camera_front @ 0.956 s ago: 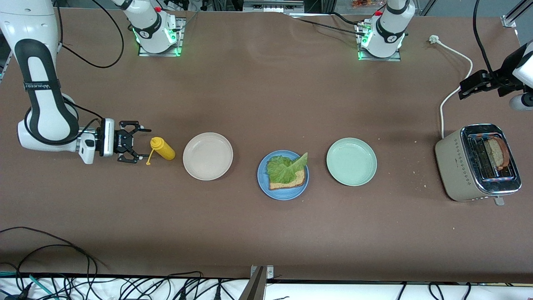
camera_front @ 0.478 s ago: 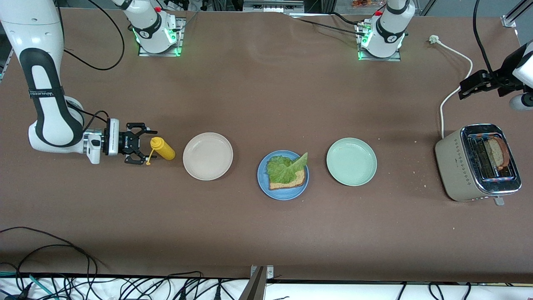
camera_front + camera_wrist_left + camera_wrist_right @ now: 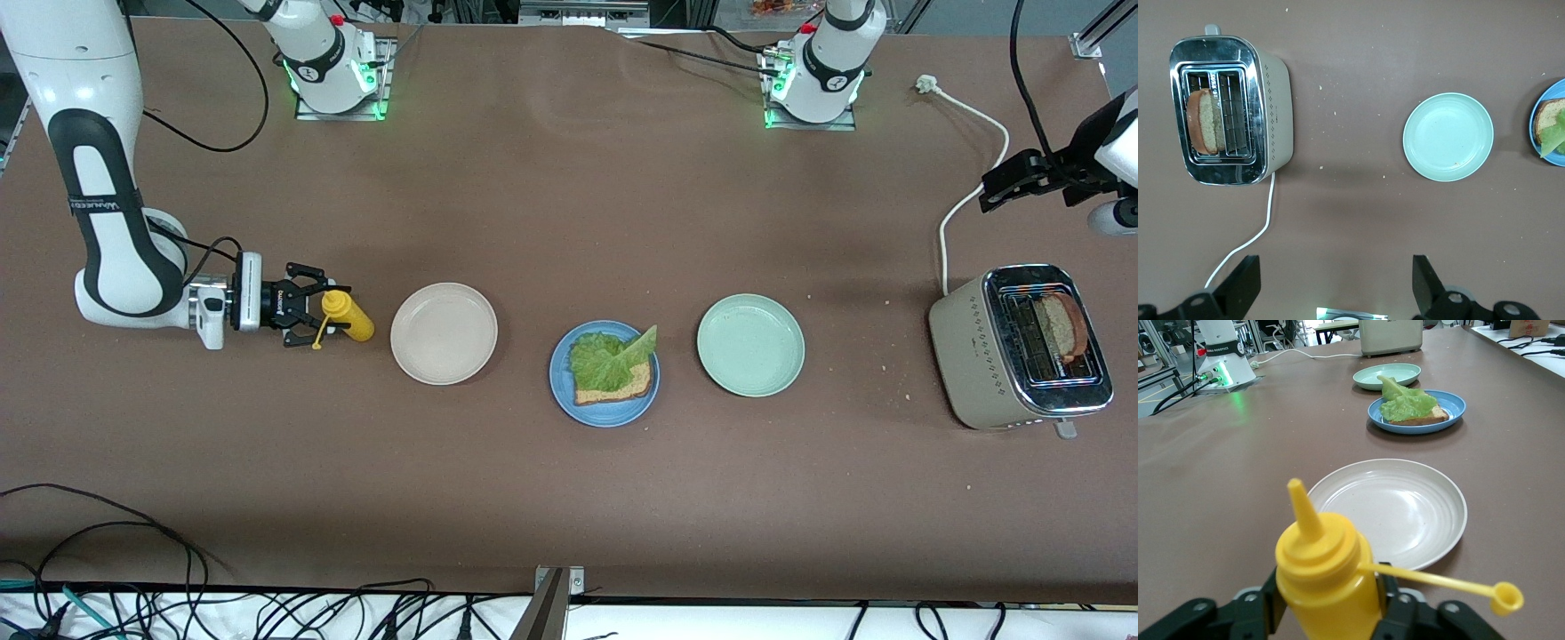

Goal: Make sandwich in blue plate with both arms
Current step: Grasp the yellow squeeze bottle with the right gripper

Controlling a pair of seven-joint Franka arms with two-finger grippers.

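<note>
Right hand [image 3: 322, 316] a little above the tabletop, fingers either side of the yellow mustard bottle [image 3: 348, 317], contact unclear; beige plate [image 3: 444, 333] at its 3 o'clock. Left hand [image 3: 1000, 185] waits with fingers apart above the toaster [image 3: 1018, 348]; blue plate [image 3: 605, 373], bread and lettuce [image 3: 612, 358] on it, sits mid-tabletop beside the green plate [image 3: 750, 345].

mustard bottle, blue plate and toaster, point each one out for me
mustard bottle [image 3: 349, 318], front view, on the yellow body beside the beige plate.
blue plate [image 3: 605, 414], front view, on the bare rim nearest the camera.
toaster [image 3: 1275, 110], left wrist view, on the beige side wall.
</note>
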